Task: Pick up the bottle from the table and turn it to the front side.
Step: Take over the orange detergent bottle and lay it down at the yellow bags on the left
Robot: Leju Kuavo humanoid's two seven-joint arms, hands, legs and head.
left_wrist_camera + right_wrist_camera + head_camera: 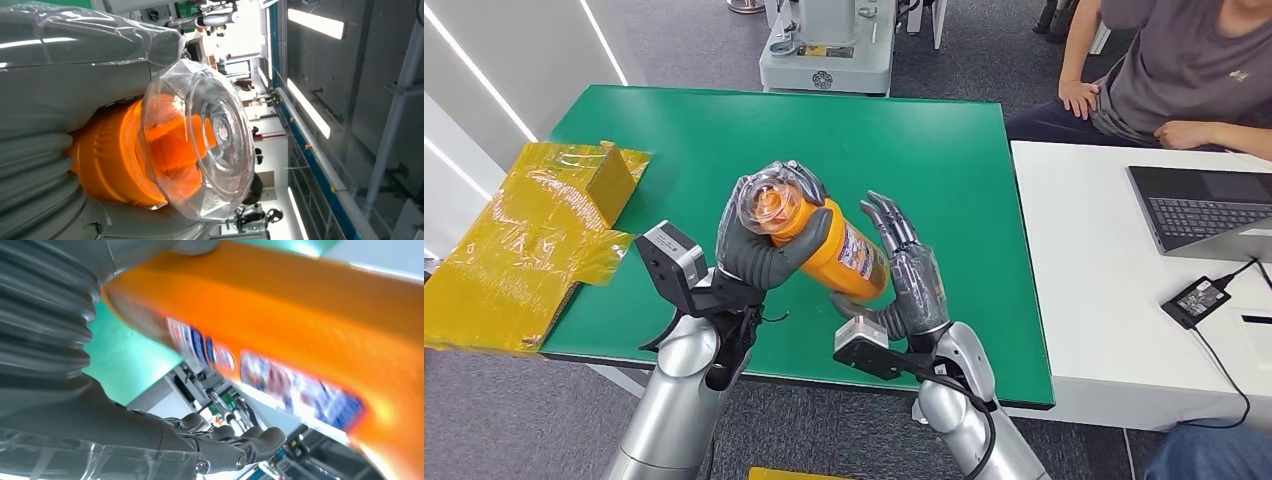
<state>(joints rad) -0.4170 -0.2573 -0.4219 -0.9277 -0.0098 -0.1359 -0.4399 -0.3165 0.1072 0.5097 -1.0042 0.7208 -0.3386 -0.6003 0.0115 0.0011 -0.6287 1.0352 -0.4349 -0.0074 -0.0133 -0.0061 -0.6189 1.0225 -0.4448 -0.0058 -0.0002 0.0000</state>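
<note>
yellow wrapping [534, 240] on table [944, 150] | laptop [1209, 205] | person [1164, 70]

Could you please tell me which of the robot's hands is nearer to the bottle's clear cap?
Left. The left hand grips the bottle at its clear cap; the right hand rests at the bottle's other end.

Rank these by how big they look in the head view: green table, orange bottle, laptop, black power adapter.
1. green table, by far the largest.
2. laptop, though the picture's edge cuts it off.
3. orange bottle, partly hidden by the left hand; close to the laptop, and nearer the camera, so unsure.
4. black power adapter, smallest.
</note>
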